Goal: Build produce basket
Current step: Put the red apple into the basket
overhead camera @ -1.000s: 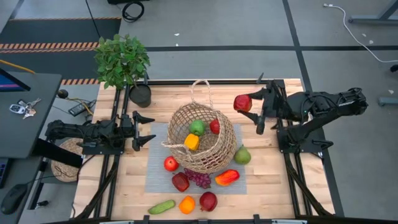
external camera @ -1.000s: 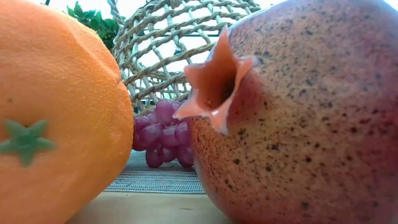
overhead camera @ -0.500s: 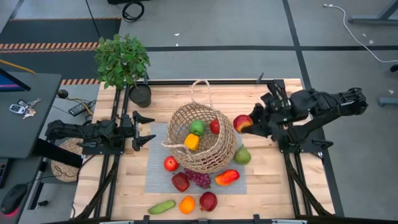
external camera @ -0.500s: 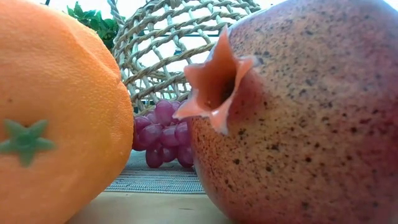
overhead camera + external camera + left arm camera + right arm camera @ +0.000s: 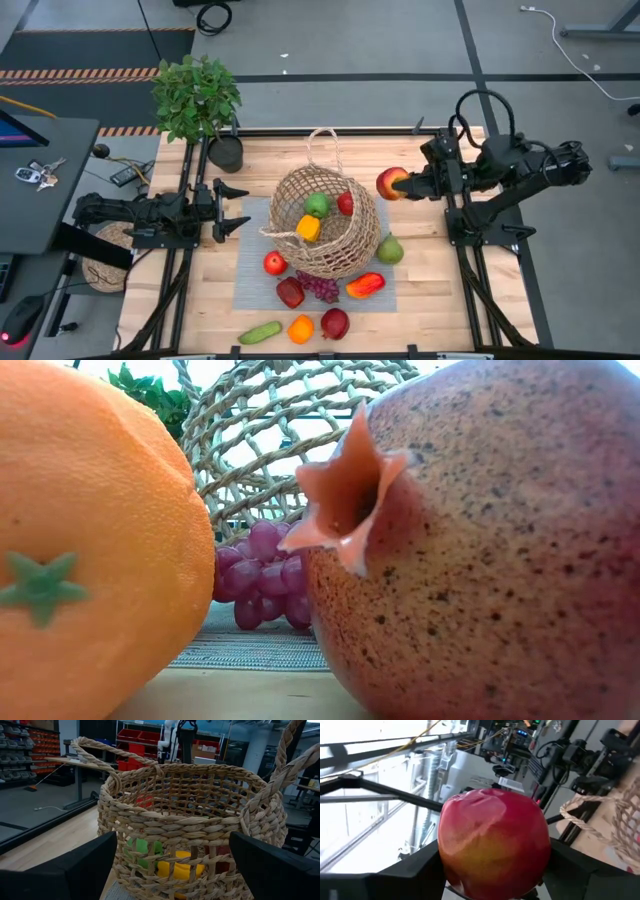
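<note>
Holding a red apple just right of the basket, right end effector clamps it; left end effector waits wide open, empty, left of basket.

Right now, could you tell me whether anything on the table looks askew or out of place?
No: the basket looks upright, its mouth facing up and its handle lying toward the table's far edge. A green fruit, a yellow one and a red one sit inside it.
</note>
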You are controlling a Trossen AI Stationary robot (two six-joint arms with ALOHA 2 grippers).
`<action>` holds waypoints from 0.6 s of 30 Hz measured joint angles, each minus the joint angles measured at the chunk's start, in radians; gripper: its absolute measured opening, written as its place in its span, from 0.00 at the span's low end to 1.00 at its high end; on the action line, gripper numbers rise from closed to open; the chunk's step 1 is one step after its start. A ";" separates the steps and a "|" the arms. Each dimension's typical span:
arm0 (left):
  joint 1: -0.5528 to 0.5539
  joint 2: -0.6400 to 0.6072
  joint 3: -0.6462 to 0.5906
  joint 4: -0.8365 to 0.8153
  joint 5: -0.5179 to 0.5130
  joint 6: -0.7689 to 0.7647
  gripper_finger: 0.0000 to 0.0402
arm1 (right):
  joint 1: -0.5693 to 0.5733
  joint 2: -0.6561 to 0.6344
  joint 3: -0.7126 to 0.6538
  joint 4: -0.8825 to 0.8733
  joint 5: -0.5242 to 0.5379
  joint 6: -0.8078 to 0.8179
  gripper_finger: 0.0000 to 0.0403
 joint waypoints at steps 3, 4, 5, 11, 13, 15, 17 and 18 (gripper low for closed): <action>0.000 0.000 0.000 0.000 0.000 0.000 0.98 | 0.001 0.011 0.000 -0.014 0.004 0.004 0.68; 0.000 0.000 0.000 0.000 0.000 0.000 0.98 | 0.000 0.016 0.000 -0.019 0.004 0.004 0.68; 0.000 0.000 0.000 0.000 0.000 0.000 0.98 | 0.000 0.021 0.000 -0.019 0.001 0.005 0.68; 0.000 0.000 0.000 0.000 0.000 0.000 0.98 | 0.000 0.057 0.000 -0.021 -0.019 0.039 0.68; 0.000 0.000 0.000 0.000 0.000 -0.001 0.98 | 0.000 0.066 0.000 -0.014 -0.025 0.051 0.68; 0.000 0.000 0.000 0.000 0.000 -0.001 0.98 | 0.000 0.071 0.000 -0.018 -0.035 0.054 0.68; 0.000 0.000 0.000 0.004 0.000 0.000 0.98 | -0.005 0.077 0.000 -0.016 -0.038 0.055 0.68; 0.000 -0.001 -0.001 0.005 0.000 -0.001 0.98 | -0.006 0.078 0.000 -0.019 -0.040 0.054 0.68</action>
